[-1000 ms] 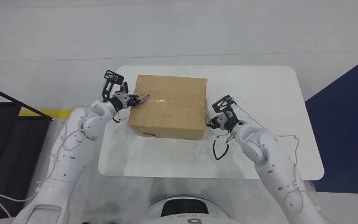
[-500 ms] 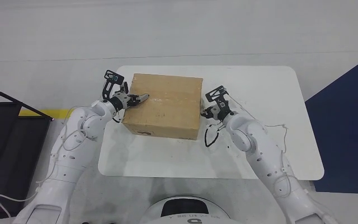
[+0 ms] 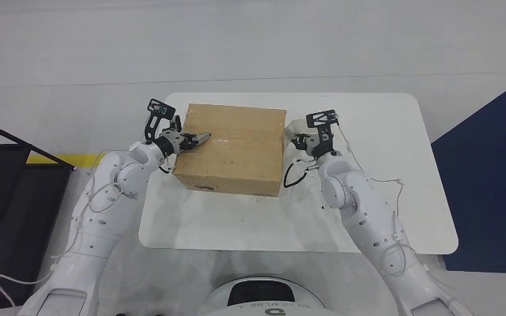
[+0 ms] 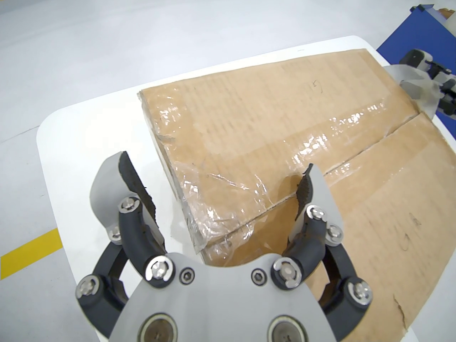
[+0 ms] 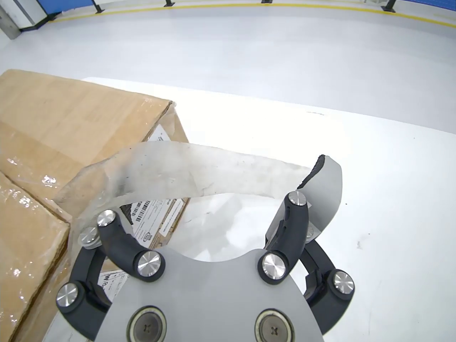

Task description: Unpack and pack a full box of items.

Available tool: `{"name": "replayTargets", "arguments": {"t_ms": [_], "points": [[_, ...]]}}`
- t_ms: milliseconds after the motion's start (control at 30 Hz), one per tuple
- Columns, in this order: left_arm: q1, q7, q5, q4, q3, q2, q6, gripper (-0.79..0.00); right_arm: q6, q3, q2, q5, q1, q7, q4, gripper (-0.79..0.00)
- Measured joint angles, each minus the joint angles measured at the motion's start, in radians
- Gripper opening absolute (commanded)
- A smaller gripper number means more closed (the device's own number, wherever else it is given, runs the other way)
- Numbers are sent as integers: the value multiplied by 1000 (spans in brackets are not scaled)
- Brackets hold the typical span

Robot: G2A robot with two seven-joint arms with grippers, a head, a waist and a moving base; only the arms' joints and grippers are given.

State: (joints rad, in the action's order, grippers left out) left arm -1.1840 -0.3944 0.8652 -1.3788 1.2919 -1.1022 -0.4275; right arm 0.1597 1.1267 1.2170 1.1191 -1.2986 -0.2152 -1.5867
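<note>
A taped cardboard box (image 3: pixel 229 150) lies on the white table (image 3: pixel 379 166). My left gripper (image 3: pixel 194 139) is open at the box's left end, one finger over the top seam (image 4: pixel 310 179) and the other beside the box (image 4: pixel 216 165). My right gripper (image 3: pixel 300 142) is open at the box's right end. A strip of clear tape (image 5: pixel 213 176) stretches from the box's top edge (image 5: pixel 46 126) across both fingers of the right gripper (image 5: pixel 213 179). The right gripper (image 4: pixel 424 79) also shows past the box's far end in the left wrist view.
A printed label (image 5: pixel 156 215) is stuck on the box's right side. The table's right half is bare. A black frame (image 3: pixel 24 182) stands off the table to the left, and a blue panel (image 3: pixel 482 142) to the right.
The right gripper moved from the box's near right corner up along its right end, pulling a tape strip loose. The box slid slightly left. The left gripper stayed put.
</note>
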Motion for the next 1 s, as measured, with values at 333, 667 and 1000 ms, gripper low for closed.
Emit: {"name": "replayTargets", "arguments": {"t_ms": [333,667,1000], "points": [[0,0,0,0,0,0,0,0,78,35,-1,55,-110,33,-156,0],[0,0,0,0,0,0,0,0,169,-114,26,221,-93,-124,-247,0],[0,0,0,0,0,0,0,0,174,-262,74,249,27,-230,-200,0]]}}
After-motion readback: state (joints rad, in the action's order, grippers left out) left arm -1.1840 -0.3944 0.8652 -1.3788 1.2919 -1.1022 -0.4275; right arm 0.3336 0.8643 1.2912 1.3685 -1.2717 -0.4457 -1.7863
